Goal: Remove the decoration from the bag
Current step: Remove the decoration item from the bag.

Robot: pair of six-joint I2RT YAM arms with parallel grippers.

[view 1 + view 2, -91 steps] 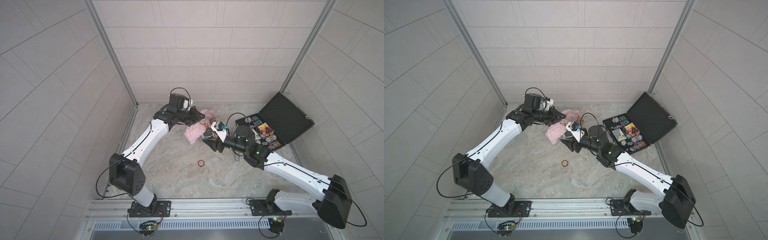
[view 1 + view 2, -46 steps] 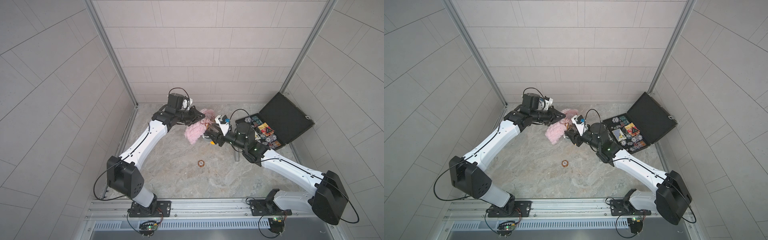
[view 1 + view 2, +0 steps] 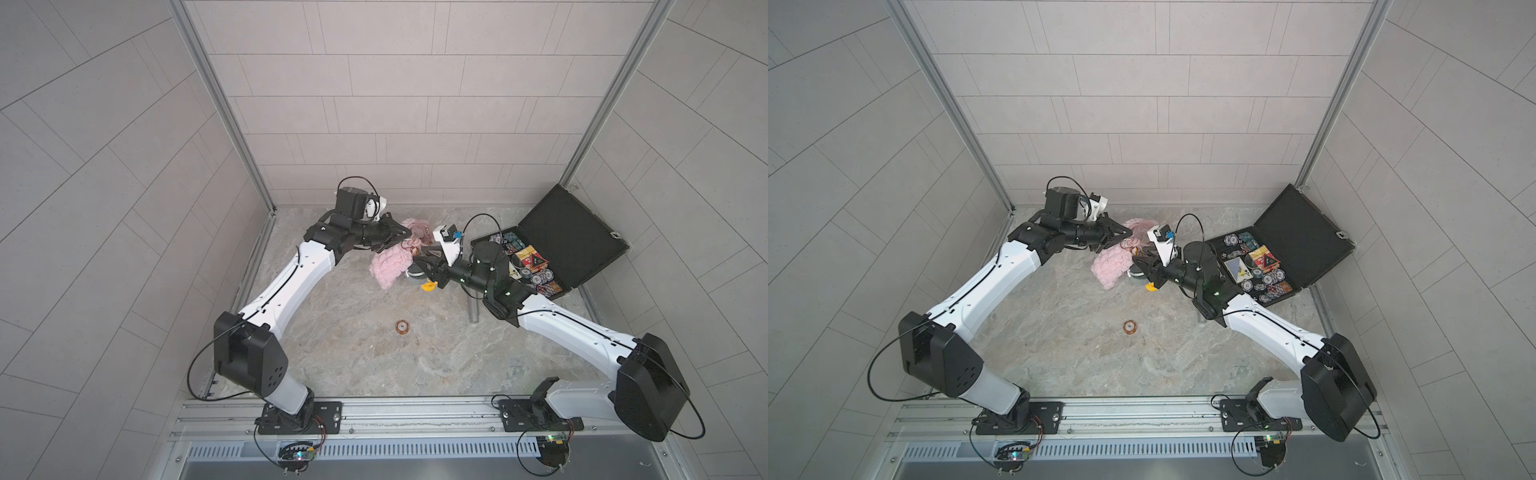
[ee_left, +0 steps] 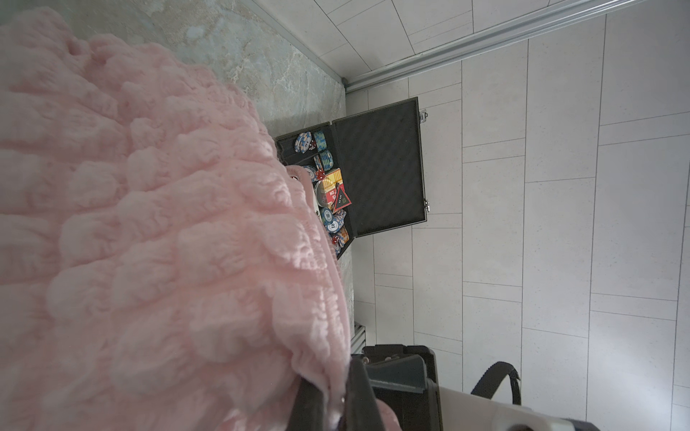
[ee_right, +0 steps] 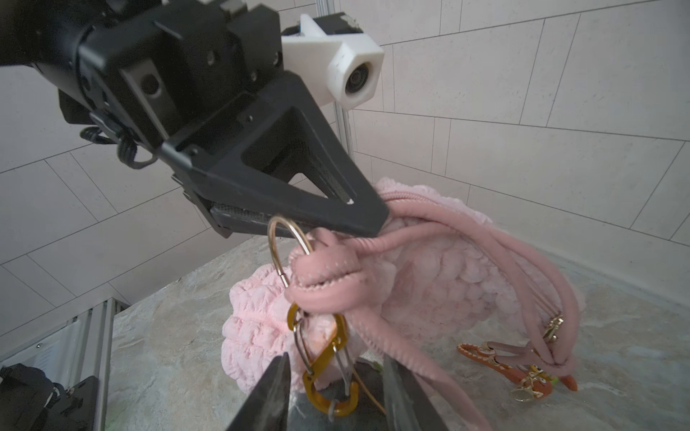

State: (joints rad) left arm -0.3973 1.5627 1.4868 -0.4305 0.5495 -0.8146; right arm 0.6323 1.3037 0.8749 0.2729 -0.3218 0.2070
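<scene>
- Right gripper [image 5: 335, 360] has come up and in toward the bag [image 3: 390, 266], jaws narrowing as it goes; left arm is staying put.
- Left gripper [image 5: 367, 218] is clamping the pink strap [image 5: 448, 224], holding it up; the bag is slumping on the table [image 3: 374, 353] near the back wall, between both arms.
- Right jaws are standing apart, straddling the orange clip [image 5: 311, 390]; no contact that I can see.
- Step in hand: gripping the clip. Next, I reckon, closing on its body, then working it off the knot [image 5: 325, 276]; a straight pull is likely dragging the bag along.
- Clip is hanging from the knot, long axis near vertical, free end pointing down at the table.
</scene>
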